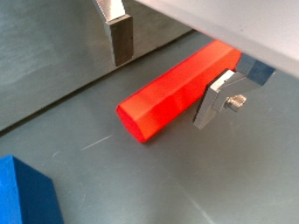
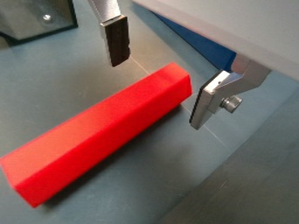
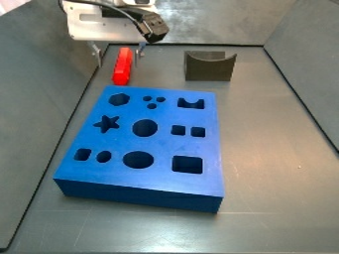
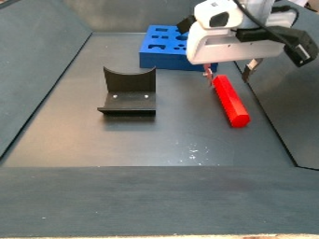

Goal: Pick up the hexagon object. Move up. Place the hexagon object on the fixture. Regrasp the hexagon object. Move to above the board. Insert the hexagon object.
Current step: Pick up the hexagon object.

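Observation:
The hexagon object, a bright red bar, lies flat on the grey floor in both wrist views and both side views. My gripper is open and hangs just above one end of the bar, with one finger on one side and the other finger close by the other side. Neither pad touches it. The fixture stands apart. The blue board lies flat.
A corner of the board shows in both wrist views. Grey enclosure walls surround the floor.

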Tool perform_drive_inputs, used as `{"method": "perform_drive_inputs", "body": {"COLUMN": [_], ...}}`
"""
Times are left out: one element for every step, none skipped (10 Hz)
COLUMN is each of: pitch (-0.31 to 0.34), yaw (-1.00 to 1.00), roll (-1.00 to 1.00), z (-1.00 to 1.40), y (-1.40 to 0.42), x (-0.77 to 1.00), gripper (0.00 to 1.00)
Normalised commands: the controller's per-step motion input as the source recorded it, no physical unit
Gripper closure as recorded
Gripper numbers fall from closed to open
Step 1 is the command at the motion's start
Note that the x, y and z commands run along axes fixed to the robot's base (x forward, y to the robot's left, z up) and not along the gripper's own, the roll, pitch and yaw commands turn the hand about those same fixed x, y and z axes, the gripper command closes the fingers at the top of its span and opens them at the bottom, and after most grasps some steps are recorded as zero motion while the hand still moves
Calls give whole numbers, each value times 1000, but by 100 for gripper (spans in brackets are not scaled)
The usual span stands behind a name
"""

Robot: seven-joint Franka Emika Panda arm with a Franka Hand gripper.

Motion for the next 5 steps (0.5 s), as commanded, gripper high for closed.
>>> {"method": "perform_drive_inputs", "body": {"pitch": [-50,-4,0,-79,-43], "yaw": [0,0,0,77,0], "roll": [236,203,0,-21,33], "z": [-846,-677,0,-129,-91], "y": [-209,-77,83,266,-57], "x": [17,0,0,-77,0], "gripper": [0,0,0,0,0]}}
